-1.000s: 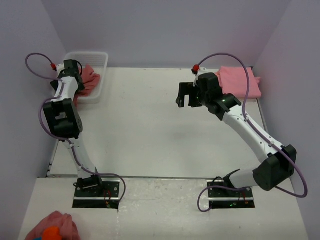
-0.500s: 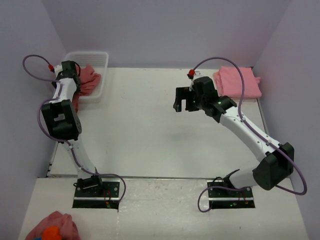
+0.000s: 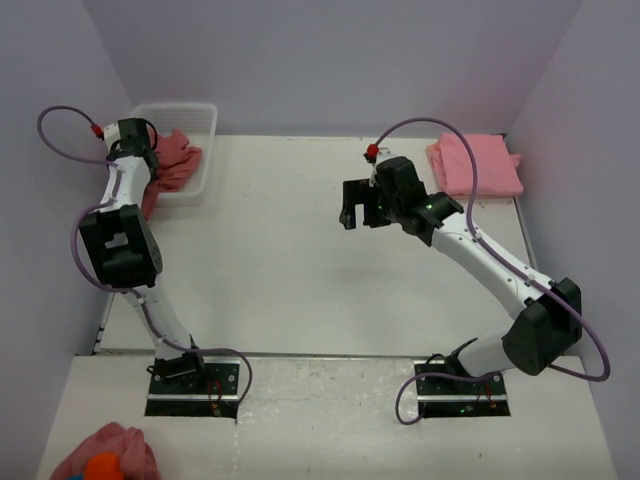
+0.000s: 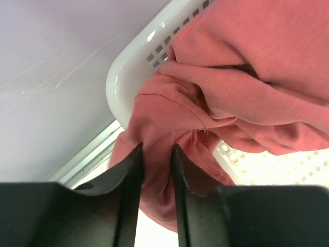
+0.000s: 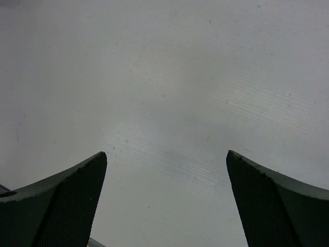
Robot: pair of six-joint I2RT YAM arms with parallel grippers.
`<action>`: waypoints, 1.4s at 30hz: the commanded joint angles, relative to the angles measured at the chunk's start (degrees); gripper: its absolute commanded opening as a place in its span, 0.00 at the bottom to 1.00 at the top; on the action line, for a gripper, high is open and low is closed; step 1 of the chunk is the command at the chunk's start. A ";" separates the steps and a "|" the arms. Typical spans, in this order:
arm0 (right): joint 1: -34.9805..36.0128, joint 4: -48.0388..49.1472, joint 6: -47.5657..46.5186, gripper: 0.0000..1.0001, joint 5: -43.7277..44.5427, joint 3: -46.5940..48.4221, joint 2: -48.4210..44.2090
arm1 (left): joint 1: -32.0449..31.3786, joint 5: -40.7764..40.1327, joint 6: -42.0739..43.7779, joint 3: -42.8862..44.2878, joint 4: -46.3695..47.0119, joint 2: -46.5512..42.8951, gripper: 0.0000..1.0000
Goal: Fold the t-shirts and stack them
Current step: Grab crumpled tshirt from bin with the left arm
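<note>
One t-shirt [image 4: 169, 110] on the basket [image 4: 128, 72] rim seems pinched in left claw [image 4: 157, 150]; right claw [image 5: 165, 154] spread over table [image 5: 180, 77].

What we see around the work
We find a white perforated basket [image 3: 197, 110] at the far left corner of the white table [image 3: 290, 270], pale lilac walls [image 3: 320, 60] around it, and a pink cloth lump [image 3: 112, 448] with an orange patch [image 3: 100, 466] on the near ledge, bottom left
</note>
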 commanded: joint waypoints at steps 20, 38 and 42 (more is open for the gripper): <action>0.73 0.21 0.67 0.99 5.41 -0.18 -1.34 | -0.30 15.61 5.15 -5.84 12.71 -17.35 0.00; -0.14 -0.76 -2.93 0.00 23.79 12.39 2.71 | -0.30 54.62 7.63 -12.00 30.22 -41.54 0.00; -1.72 -0.85 -2.76 0.00 23.44 13.54 2.89 | -0.30 63.61 3.16 -9.54 33.81 -41.90 0.00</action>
